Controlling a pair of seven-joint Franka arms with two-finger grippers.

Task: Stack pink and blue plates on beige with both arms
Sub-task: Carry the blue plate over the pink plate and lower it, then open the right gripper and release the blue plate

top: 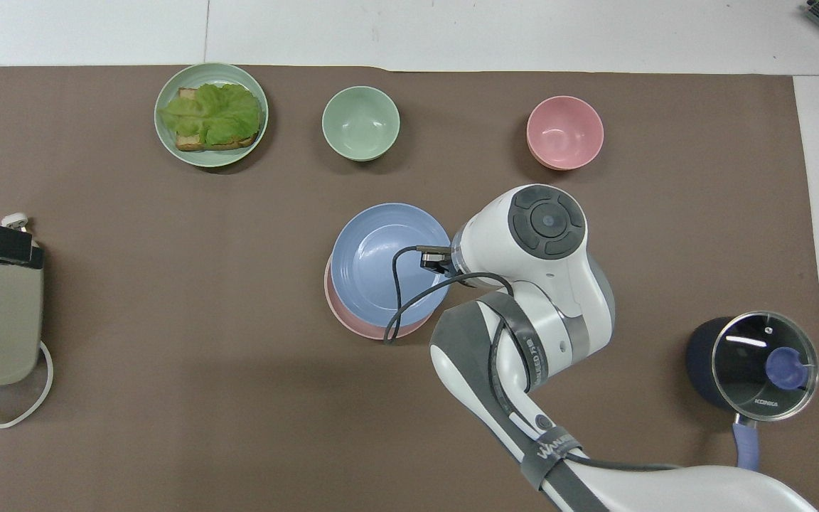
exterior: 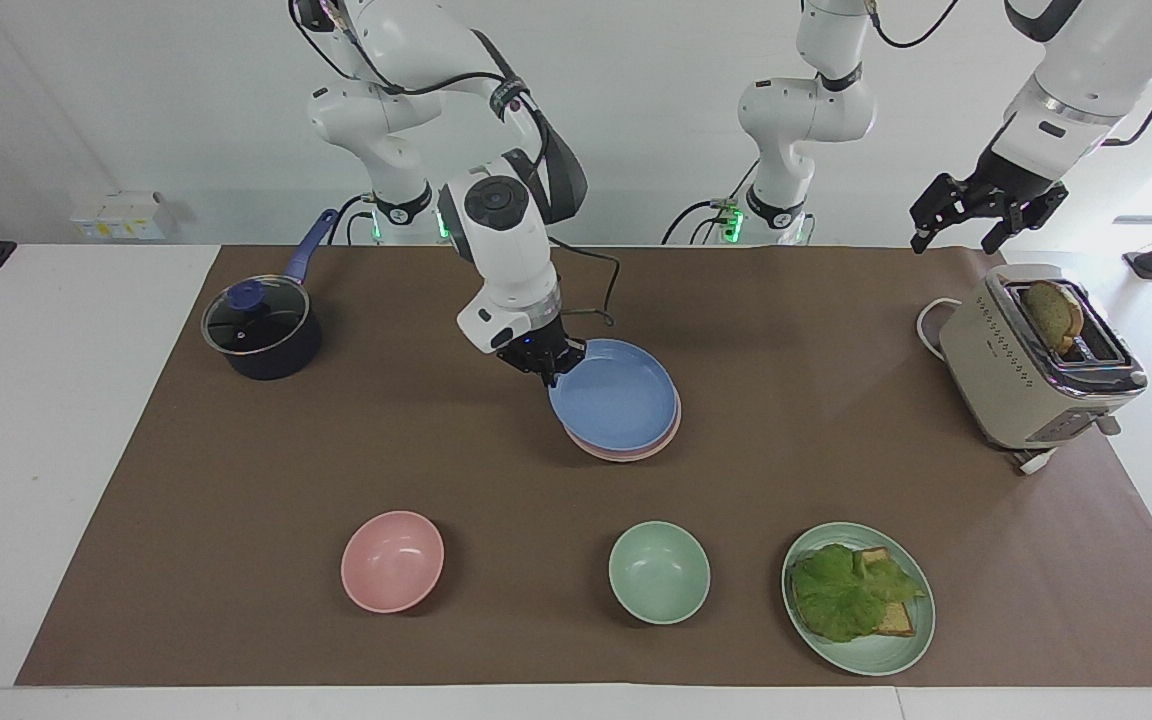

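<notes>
Pinching the blue plate [exterior: 616, 398] at its ten-o'clock rim, your right gripper [exterior: 548, 372] holds it over the pink plate [exterior: 636, 447]; left gripper [exterior: 956, 228] waits spread. Stiff, light, slick: keep gripping the rim.

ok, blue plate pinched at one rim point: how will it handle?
The blue plate probably stays stiff: the right gripper, shut on one rim edge, carries it unbent. Likely light, for the same reason. Its smooth round rim may slide sideways on the pink plate at release.
</notes>
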